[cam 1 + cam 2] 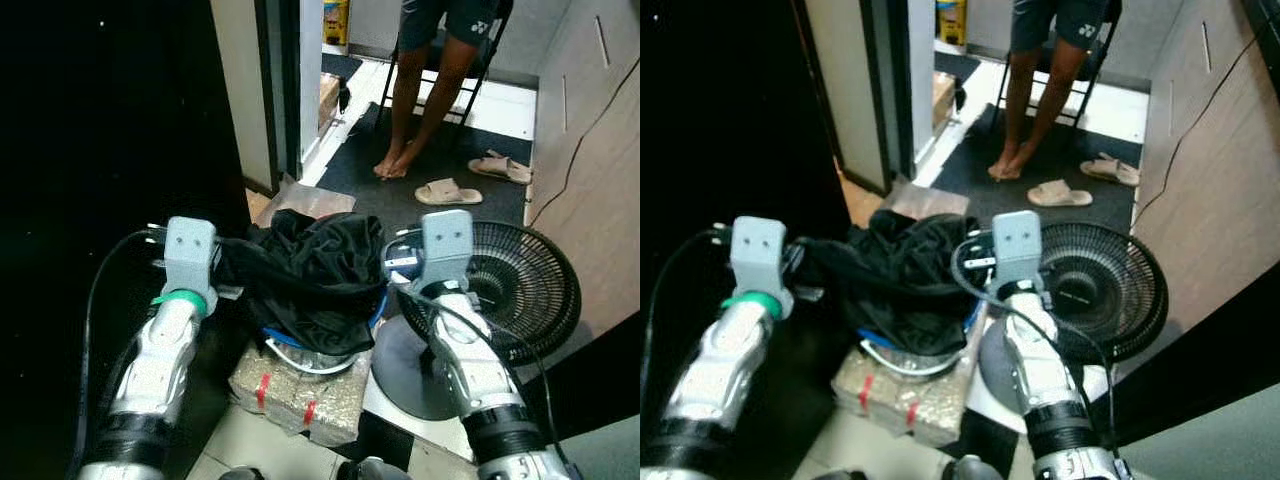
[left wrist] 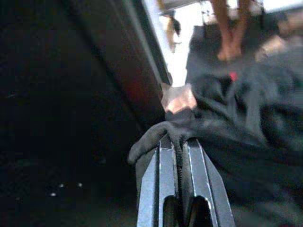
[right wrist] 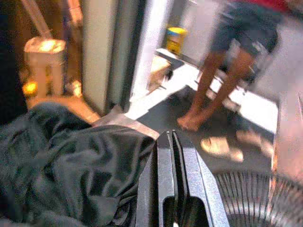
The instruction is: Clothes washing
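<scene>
A black garment (image 1: 310,275) stretches sideways between both arms. The left gripper (image 2: 179,142) pinches its edge. The right gripper (image 3: 173,142) is closed beside it.

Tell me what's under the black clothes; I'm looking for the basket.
Under the black clothes a blue-and-white rim peeks out, resting on a taped, wrapped block. Whether it's a basket, and what's inside, is covered by the fabric.
</scene>
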{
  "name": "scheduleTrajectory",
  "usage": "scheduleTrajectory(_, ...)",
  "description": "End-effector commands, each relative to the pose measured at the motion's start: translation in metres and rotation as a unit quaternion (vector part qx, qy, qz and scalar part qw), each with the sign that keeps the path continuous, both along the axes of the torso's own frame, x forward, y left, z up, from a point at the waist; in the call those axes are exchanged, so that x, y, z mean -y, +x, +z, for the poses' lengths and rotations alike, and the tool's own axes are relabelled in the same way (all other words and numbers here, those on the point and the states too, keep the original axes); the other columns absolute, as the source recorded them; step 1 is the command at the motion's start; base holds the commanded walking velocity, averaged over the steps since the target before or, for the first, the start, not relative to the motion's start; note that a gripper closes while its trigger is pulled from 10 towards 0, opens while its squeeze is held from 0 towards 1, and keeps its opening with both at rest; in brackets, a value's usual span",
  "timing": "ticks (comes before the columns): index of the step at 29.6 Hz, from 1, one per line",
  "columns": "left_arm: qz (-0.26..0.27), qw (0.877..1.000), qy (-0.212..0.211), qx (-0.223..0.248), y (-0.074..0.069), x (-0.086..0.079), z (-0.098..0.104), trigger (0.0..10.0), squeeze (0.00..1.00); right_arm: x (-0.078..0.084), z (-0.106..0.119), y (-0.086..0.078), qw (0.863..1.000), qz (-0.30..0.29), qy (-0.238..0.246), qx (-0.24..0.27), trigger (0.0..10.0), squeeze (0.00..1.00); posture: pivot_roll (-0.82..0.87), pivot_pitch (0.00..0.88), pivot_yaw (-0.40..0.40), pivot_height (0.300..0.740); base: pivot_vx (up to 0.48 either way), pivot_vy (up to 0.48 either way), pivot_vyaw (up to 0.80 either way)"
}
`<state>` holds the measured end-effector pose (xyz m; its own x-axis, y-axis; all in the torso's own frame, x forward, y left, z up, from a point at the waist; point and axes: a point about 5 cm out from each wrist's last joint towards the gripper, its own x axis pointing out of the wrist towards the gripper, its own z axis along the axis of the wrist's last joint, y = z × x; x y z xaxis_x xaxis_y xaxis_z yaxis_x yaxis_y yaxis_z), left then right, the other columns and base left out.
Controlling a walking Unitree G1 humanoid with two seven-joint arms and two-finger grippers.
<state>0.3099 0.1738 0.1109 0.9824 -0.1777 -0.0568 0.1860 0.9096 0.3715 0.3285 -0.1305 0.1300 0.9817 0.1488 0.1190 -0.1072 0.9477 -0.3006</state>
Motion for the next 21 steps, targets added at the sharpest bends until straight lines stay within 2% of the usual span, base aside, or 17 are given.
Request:
scheduleTrajectory(1, -0.040, 0.998, 0.039, 0.000, -0.0055, 0.0098, -0.0054, 10.0, 0.00, -0.0067, -0.0095, -0.0036, 0.999, 0.021, -0.031, -0.009, 10.0, 0.00, -0.04, 0.000, 0.036, 0.740, 0.000, 0.000, 0.00)
scheduleTrajectory(21, -0.038, 0.998, 0.047, 0.008, -0.0046, 0.0097, -0.0072, 10.0, 0.00, -0.0083, -0.0131, -0.0016, 0.999, 0.011, -0.046, 0.013, 10.0, 0.00, -0.04, 0.000, 0.036, 0.740, 0.000, 0.000, 0.00)
